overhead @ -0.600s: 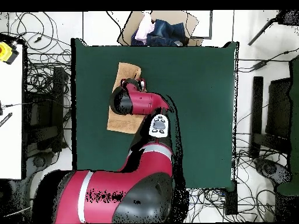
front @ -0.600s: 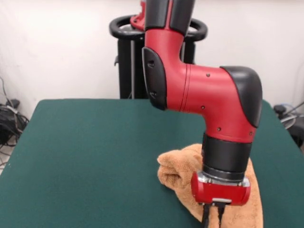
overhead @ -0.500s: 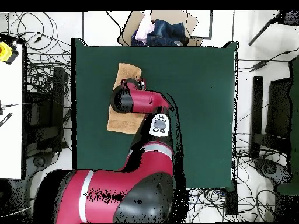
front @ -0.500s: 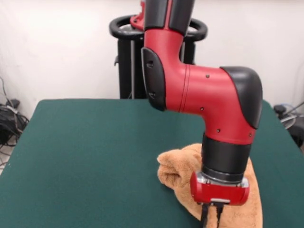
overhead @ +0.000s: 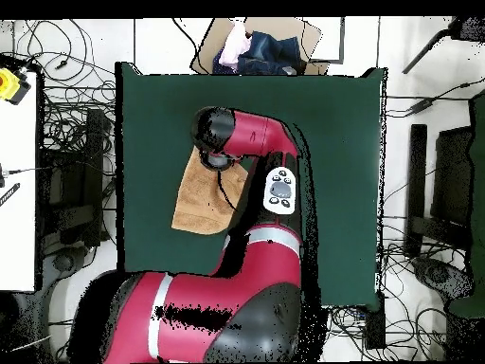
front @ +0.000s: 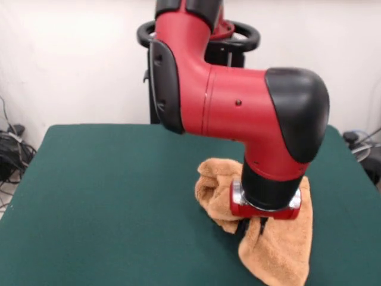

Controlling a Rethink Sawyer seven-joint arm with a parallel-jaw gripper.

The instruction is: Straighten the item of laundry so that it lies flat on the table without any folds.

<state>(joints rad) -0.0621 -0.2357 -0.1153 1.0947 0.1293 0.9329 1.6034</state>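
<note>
Rumpled towel (under fingers)

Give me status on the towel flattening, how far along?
Done: nothing yet; the towel is bunched, with a rumpled fold at its far-left end. In hand: the gripper is down at the cloth, apparently lifting part of it off the table. Left: spread it out and flatten every fold.

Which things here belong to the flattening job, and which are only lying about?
Belonging to the job:
- towel, still bunched and folded
- green table
- end effector, low at the towel

Only lying about:
- cardboard box of clothes beyond the table edge
- cables on the floor
- yellow object on the side bench
</note>
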